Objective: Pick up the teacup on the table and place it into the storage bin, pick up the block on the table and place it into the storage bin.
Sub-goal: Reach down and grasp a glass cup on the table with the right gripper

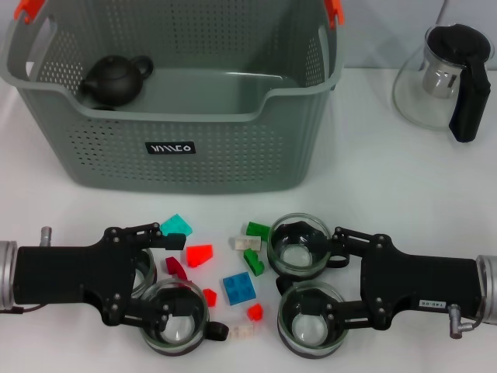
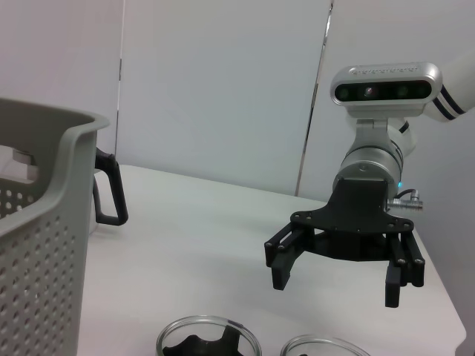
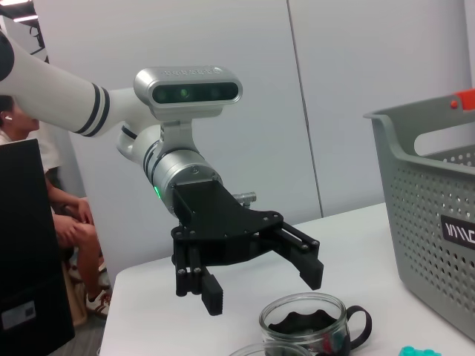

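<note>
The white bench (image 1: 404,186) carries everything, and the grey perforated storage bin (image 1: 186,148) at its far side serves as the landmark; a dark clay teapot (image 1: 116,78) already sits inside the bin, in its left rear corner. To the right of the bin stands a glass pitcher (image 1: 443,78) with a black handle, well apart from the work. In front of the bin the two black arms lie low over the bench: the left gripper (image 1: 159,272) has its fingers spread, with one glass teacup (image 1: 175,317) just beside its nearer finger, and the right gripper (image 1: 311,276) is likewise spread, with a teacup (image 1: 299,245) at its farther finger and another (image 1: 313,318) at its nearer one. Between the two grippers, still in front of the bin, small blocks lie scattered: a blue block (image 1: 238,288), a teal block (image 1: 177,226), red and green ones around them. I judge the risk to be that either gripper, closing, catches a cup rim off-centre and tips or shoves the glass, or sweeps neighbouring blocks aside, since cups and blocks sit so close together; the bin's tall front wall also stands in the way of any low carry
</note>
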Tool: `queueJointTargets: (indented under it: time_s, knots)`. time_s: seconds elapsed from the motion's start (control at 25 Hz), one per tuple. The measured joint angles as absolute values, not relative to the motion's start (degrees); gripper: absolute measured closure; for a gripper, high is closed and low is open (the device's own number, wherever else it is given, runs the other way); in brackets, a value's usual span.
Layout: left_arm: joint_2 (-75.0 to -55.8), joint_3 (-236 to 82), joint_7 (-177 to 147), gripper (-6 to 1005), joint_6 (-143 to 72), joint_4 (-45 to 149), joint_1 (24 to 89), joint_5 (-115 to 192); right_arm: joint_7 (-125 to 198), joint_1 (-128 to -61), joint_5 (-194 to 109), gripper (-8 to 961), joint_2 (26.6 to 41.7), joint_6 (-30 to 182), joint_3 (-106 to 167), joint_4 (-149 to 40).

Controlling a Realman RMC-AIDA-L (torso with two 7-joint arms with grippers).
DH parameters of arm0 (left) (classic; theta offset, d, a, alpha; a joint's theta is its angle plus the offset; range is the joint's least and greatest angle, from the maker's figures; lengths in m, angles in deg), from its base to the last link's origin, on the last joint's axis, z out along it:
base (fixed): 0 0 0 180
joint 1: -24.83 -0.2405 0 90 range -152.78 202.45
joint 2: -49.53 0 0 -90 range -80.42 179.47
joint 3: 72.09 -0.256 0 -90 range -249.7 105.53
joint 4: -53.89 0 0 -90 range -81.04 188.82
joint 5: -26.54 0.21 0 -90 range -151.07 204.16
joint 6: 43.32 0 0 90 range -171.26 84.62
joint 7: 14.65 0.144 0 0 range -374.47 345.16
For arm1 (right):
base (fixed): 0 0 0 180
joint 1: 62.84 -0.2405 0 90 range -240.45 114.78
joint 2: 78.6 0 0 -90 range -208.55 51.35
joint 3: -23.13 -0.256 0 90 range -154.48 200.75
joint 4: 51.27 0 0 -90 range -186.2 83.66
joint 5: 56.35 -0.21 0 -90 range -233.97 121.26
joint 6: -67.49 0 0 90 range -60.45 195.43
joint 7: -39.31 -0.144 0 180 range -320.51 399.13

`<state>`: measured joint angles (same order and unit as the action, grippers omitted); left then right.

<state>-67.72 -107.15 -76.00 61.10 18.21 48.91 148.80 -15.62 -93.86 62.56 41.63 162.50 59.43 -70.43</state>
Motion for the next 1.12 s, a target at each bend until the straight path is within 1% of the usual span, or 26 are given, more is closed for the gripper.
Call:
queueJointTargets:
  time_s: [0.6, 0.96, 1.12]
  knots:
    - [-67.72, -107.1, -76.0, 67, 61.1, 18.2, 48.9, 148.6, -18.5, -94.0, 62.5, 33, 41.63, 163.2, 59.5, -70.5]
    - [-67.72, -106.8, -76.0, 68, 61.2, 18.1, 48.9, 148.4, -25.6, -94.3, 59.7, 45, 41.37, 170.0, 57.2, -72.2]
    - [-67.72, -106.8, -76.0, 69, 61.0, 18.0, 48.9, 148.4, -28.1, -94.2, 60.1, 51, 41.29, 173.1, 58.1, -75.8]
